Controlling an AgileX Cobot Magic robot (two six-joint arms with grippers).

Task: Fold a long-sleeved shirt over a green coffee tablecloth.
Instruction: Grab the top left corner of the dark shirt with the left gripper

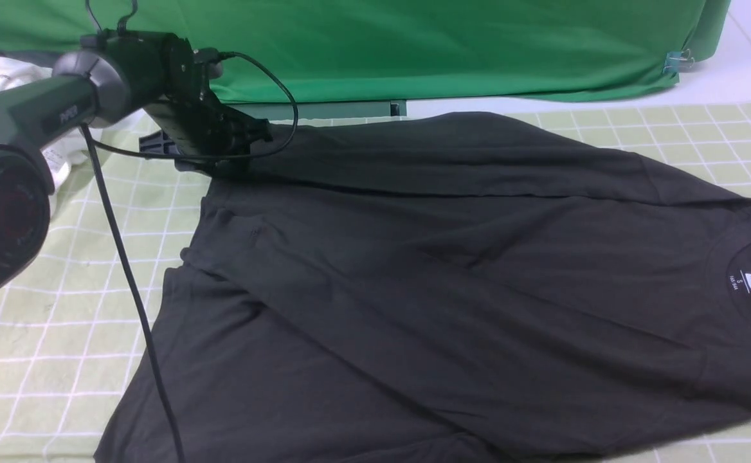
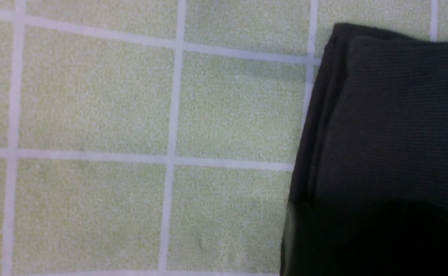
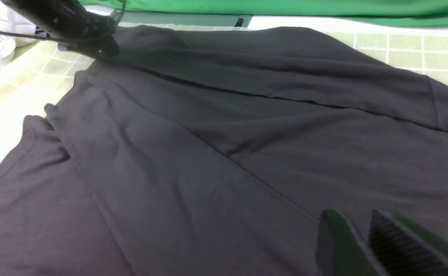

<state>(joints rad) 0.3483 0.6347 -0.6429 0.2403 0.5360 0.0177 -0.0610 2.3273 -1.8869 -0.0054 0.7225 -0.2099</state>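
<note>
Okay, on the right gripper (image 3: 356, 222) the fingers (image 3: 335, 245) are sitting narrowly parted, pinching nothing. We're hovering them over the long-sleeved shirt (image 1: 452, 270) at lower right of the right wrist view, likely parked clear. The left gripper (image 1: 237, 145), upper left of the front view, is sitting at the sleeve cuff (image 2: 381, 115); we can't tell if its jaws are spread or pinching. We're judging it's placing that sleeve across the body. The shirt is lying mid-frame on the green coffee tablecloth (image 1: 60, 289).
</note>
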